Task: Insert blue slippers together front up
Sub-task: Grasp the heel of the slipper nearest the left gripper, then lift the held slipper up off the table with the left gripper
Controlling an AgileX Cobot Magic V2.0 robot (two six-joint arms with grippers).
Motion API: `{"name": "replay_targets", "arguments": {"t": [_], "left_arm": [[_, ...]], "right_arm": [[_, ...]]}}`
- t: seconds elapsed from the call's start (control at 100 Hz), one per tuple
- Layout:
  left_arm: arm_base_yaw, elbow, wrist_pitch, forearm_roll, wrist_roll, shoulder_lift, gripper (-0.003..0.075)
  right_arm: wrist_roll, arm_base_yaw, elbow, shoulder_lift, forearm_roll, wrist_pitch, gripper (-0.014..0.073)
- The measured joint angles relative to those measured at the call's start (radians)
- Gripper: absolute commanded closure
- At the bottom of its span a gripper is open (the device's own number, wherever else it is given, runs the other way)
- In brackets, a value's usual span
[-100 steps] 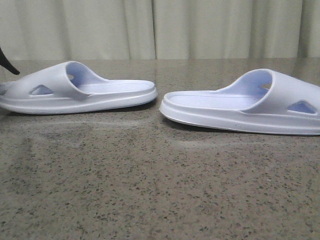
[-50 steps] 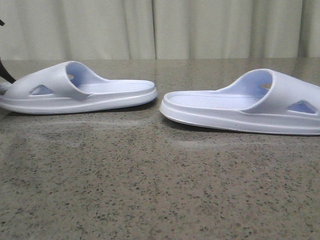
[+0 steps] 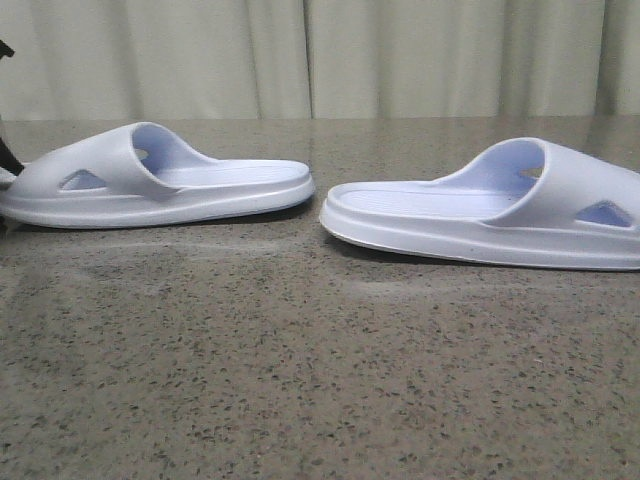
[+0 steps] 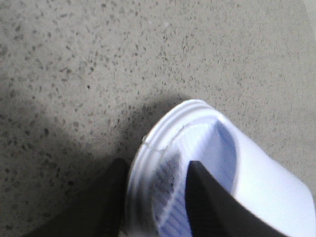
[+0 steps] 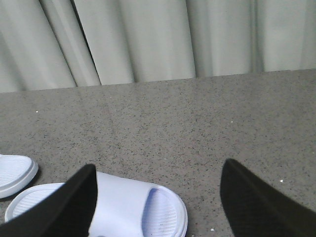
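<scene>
**Left claw straddling one slipper's toe, right claw hanging wide above the other**

We are looking across a speckled stone table point(image 3: 300, 380) where the blue slippers are lying soles down, heel ends facing each other with a small gap between them, in front of a pale curtain point(image 3: 320, 55). The left slipper point(image 3: 160, 185) is sitting on the table's left side with its strap towards the left edge; the right slipper point(image 3: 490, 215) is sitting on the right side with its strap towards the right edge.

We are seeing our left gripper point(image 4: 155, 197) parted around the rim at the toe end of the left slipper point(image 4: 207, 168): one dark finger point(image 4: 98, 202) is lying outside the sole wall and the other is resting on the ribbed footbed under the strap. We cannot tell whether the fingers are pressing the rim or only bracketing it.

Our right gripper point(image 5: 158, 197) is spread wide and holding nothing, hanging above the right slipper point(image 5: 123, 212), whose strap is showing between the fingers. The heel of the left slipper point(image 5: 15, 175) is peeking in at that view's edge.
</scene>
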Motion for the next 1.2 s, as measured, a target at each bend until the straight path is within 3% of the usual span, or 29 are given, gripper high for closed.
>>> {"name": "replay_targets", "arguments": {"t": [0.18, 0.76, 1.2], "left_arm": [[0.0, 0.0, 0.009, 0.005, 0.01, 0.0, 0.0706], [0.0, 0.0, 0.009, 0.041, 0.008, -0.01, 0.0704], [-0.002, 0.002, 0.025, 0.026, 0.016, -0.237, 0.0704]], "right_arm": [[0.0, 0.0, 0.0, 0.0, 0.0, 0.0, 0.0138], [0.001, 0.0, 0.0, 0.0, 0.0, 0.0, 0.0138], [0.049, -0.001, 0.0, 0.007, 0.002, 0.0, 0.0139]]}}
